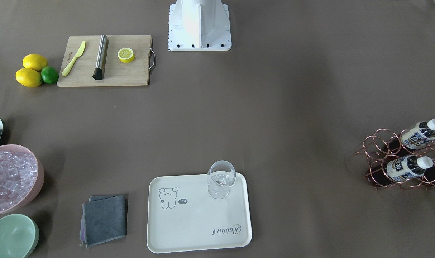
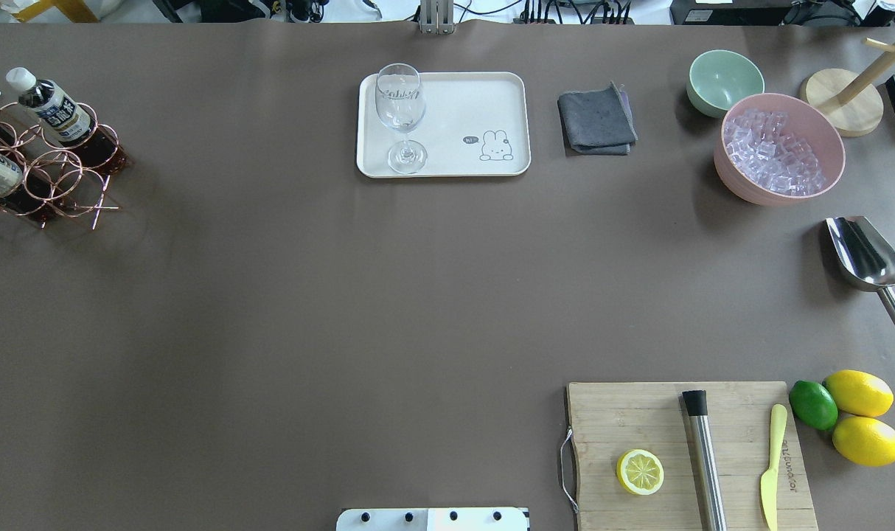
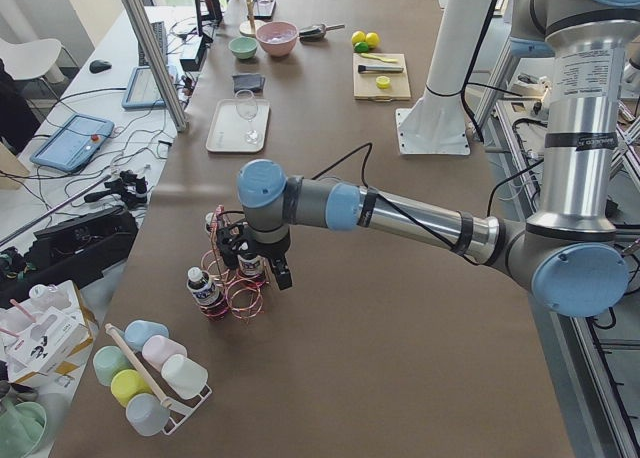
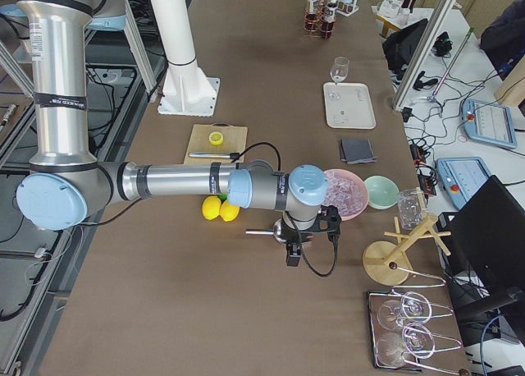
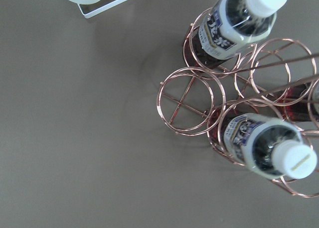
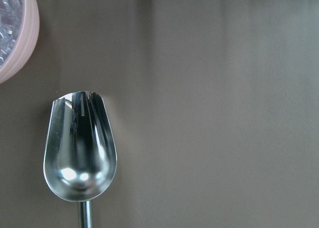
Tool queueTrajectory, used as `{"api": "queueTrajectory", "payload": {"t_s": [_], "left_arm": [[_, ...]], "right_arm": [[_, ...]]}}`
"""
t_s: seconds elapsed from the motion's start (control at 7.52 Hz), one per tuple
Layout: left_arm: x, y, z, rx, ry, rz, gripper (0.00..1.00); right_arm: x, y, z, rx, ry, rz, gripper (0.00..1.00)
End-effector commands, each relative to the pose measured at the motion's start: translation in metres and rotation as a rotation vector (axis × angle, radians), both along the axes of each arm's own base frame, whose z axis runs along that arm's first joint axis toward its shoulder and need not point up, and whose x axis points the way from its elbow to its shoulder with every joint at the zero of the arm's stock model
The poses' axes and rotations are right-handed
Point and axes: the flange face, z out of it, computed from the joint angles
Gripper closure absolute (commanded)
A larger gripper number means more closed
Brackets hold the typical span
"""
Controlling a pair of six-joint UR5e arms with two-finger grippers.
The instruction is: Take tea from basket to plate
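Note:
Two tea bottles (image 1: 420, 133) (image 1: 405, 167) lie cap-up in the copper wire basket (image 1: 382, 150) at the table's end on my left. They also show in the overhead view (image 2: 49, 105) and in the left wrist view (image 5: 239, 19) (image 5: 264, 143). A third bottle is cut off by the edge of the front view. The cream plate (image 1: 196, 222) (image 2: 477, 103) holds only a stemmed glass (image 1: 221, 177). My left gripper (image 3: 265, 268) hangs just above the basket (image 3: 235, 293); it is open. My right gripper (image 4: 308, 245) is over a metal scoop (image 6: 79, 148); it is open.
A cutting board (image 2: 683, 450) carries a lemon half, a steel muddler and a yellow knife, with two lemons and a lime (image 2: 812, 404) beside it. A pink bowl of ice (image 2: 779, 147), a green bowl (image 2: 724, 81), a grey cloth (image 2: 596, 119) and a wooden stand (image 2: 842, 99) stand at the far right.

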Motion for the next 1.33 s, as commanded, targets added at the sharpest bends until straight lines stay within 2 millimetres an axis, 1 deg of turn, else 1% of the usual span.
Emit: {"api": "queueTrajectory", "payload": {"t_s": [0.0, 0.13, 0.27, 0.4, 0.53, 0.67, 0.8, 0.93, 1.06, 1.2], "left_arm": [[-0.008, -0.044, -0.067, -0.242, 0.009, -0.16, 0.02], [-0.027, -0.043, -0.069, -0.316, 0.024, -0.267, 0.02], [-0.039, -0.041, -0.074, -0.383, 0.081, -0.336, 0.02], [-0.038, -0.047, -0.086, -0.494, 0.112, -0.447, 0.02], [-0.038, -0.059, -0.083, -0.549, 0.112, -0.482, 0.02], [-0.038, -0.082, -0.086, -0.619, 0.113, -0.536, 0.02], [-0.039, -0.107, -0.081, -0.657, 0.106, -0.548, 0.02], [-0.038, -0.123, -0.084, -0.66, 0.094, -0.55, 0.02], [-0.04, -0.132, -0.083, -0.668, 0.068, -0.566, 0.02], [-0.041, -0.139, -0.086, -0.678, 0.069, -0.593, 0.02]], "right_arm": [[0.0, -0.002, -0.009, 0.017, 0.004, 0.001, 0.0], [0.0, -0.001, -0.029, 0.041, 0.004, -0.001, 0.0], [0.0, 0.001, -0.051, 0.064, -0.001, -0.001, 0.0], [0.0, 0.001, -0.07, 0.101, -0.007, 0.0, 0.0], [-0.001, -0.003, -0.094, 0.151, -0.007, -0.002, 0.0], [-0.006, -0.014, -0.11, 0.182, -0.007, -0.012, 0.0], [-0.023, -0.027, -0.124, 0.206, -0.008, -0.043, 0.0], [-0.034, -0.039, -0.137, 0.215, -0.003, -0.044, 0.0], [-0.035, -0.042, -0.141, 0.222, -0.002, -0.045, 0.0], [-0.04, -0.042, -0.149, 0.237, -0.008, -0.053, 0.0]]}}
